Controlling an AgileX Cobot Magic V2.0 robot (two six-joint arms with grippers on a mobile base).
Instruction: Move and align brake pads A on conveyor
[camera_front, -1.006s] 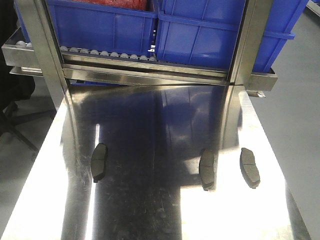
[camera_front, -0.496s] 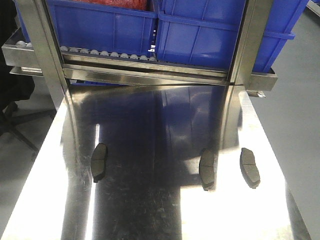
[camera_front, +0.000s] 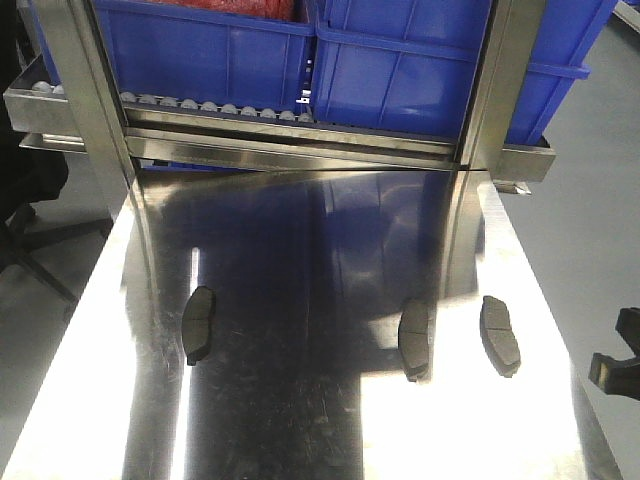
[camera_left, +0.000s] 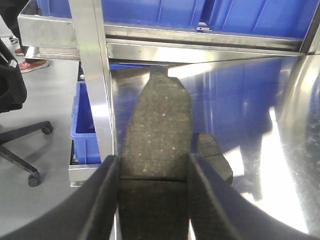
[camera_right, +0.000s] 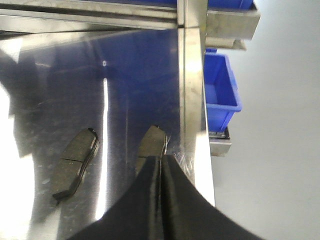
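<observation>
Three brake pads lie on the shiny steel table (camera_front: 300, 430): a left one (camera_front: 198, 325), a middle one (camera_front: 414, 340) and a right one (camera_front: 500, 335). My left gripper (camera_left: 152, 165) is shut on a fourth brake pad (camera_left: 157, 120), held lengthwise between the fingers near the table's left edge; the left pad (camera_left: 215, 157) lies just to its right. My right gripper (camera_right: 161, 157) is shut and empty, above the near end of the right pad (camera_right: 152, 142), with the middle pad (camera_right: 75, 162) to its left. Part of it shows at the front view's right edge (camera_front: 618, 365). The conveyor is the steel table itself.
A steel roller rack (camera_front: 300, 140) with blue bins (camera_front: 400, 60) stands across the back of the table, on steel posts (camera_front: 90, 110). More blue bins sit below the table's sides (camera_left: 87, 130) (camera_right: 220, 95). An office chair (camera_left: 20, 150) stands on the grey floor at the left.
My right gripper has come into the front view at the right edge. The three pads on the table have not moved.
</observation>
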